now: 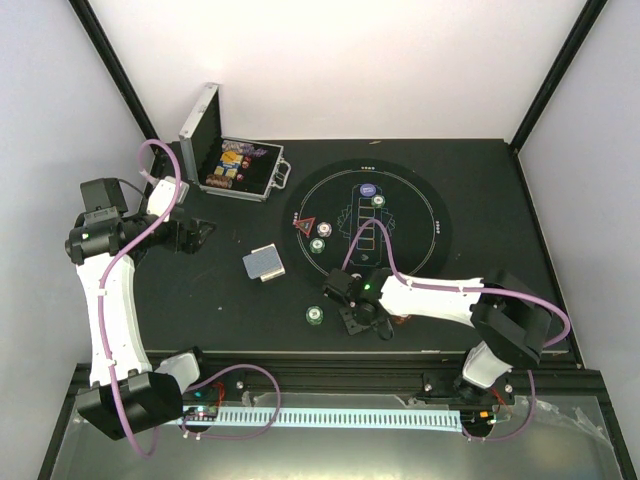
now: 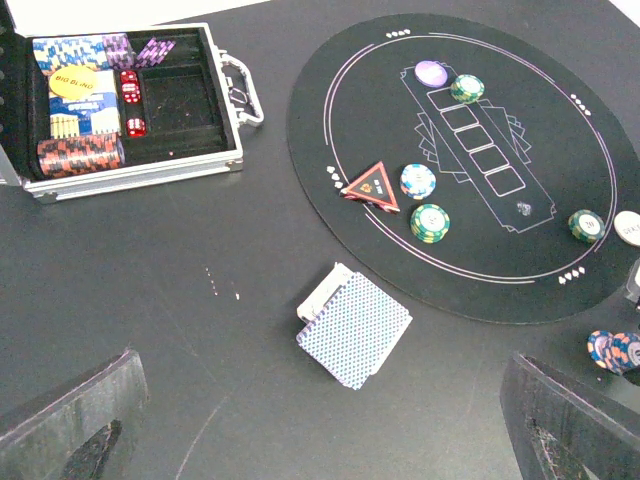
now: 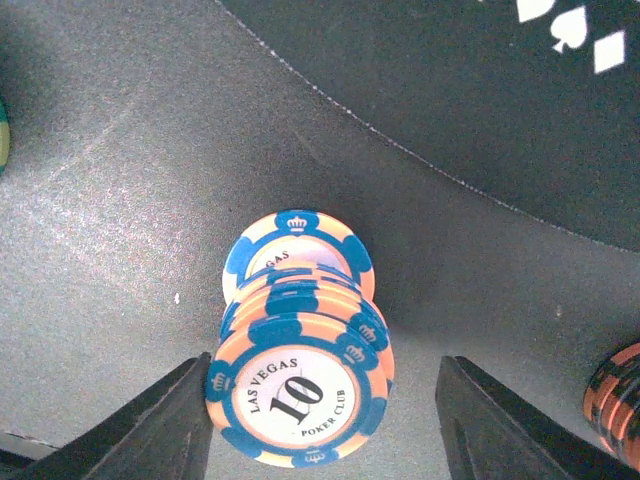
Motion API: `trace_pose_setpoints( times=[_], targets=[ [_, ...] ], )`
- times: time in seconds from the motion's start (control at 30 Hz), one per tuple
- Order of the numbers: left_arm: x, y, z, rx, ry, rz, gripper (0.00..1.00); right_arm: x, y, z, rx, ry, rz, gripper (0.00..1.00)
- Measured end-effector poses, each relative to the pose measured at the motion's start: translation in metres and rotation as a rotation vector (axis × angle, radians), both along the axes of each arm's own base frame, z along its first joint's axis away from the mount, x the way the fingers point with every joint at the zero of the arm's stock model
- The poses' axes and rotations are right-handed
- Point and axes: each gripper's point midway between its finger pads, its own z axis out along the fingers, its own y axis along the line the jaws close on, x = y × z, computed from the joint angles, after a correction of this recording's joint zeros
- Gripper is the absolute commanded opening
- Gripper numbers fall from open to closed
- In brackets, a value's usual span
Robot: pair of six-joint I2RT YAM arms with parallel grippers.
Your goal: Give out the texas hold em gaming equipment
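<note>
A leaning stack of orange-and-blue poker chips [image 3: 300, 385] stands on the table between the fingers of my right gripper [image 3: 325, 405]. The left finger is against the stack and the right finger stands clear, so the jaws are open. From above, this gripper [image 1: 355, 320] sits just off the near edge of the round mat [image 1: 420, 262]. My left gripper [image 2: 320, 430] hovers open and empty near the deck of blue-backed cards [image 2: 355, 328]. On the mat lie a red triangular marker [image 2: 371, 184], a blue-white chip [image 2: 418, 181], green chips [image 2: 430, 222], and a purple button [image 2: 432, 73].
The open silver case [image 1: 238, 166] with more chips stands at the back left. A lone green chip [image 1: 314, 316] lies left of the right gripper. Another orange-dark chip stack [image 3: 618, 400] sits at the right edge of the right wrist view. A white button [image 2: 629, 228] lies on the mat.
</note>
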Motion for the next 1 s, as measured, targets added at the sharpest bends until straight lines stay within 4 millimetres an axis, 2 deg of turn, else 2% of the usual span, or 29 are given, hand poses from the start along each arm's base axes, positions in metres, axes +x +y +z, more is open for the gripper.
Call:
trace_pose_setpoints(
  times=[0.1, 0.43, 0.6, 0.87, 1.0],
  targets=[
    [0.0, 0.0, 0.0, 0.001, 0.0, 0.0, 0.99, 0.0, 0.0, 0.0, 0.001, 0.0, -0.002, 0.56],
    [0.0, 0.002, 0.0, 0.0, 0.0, 0.006, 0.99, 0.002, 0.004, -0.002, 0.003, 0.0, -0.003, 0.52],
    [0.0, 0.002, 0.0, 0.001, 0.0, 0.005, 0.99, 0.004, 0.008, -0.001, 0.009, -0.005, 0.003, 0.43],
    [0.0, 0.002, 0.0, 0.001, 0.0, 0.005, 0.99, 0.006, 0.011, 0.001, 0.012, -0.01, 0.007, 0.24],
    [0.0, 0.002, 0.0, 0.001, 0.0, 0.005, 0.99, 0.006, 0.01, 0.001, 0.005, -0.012, 0.007, 0.2]
  ],
)
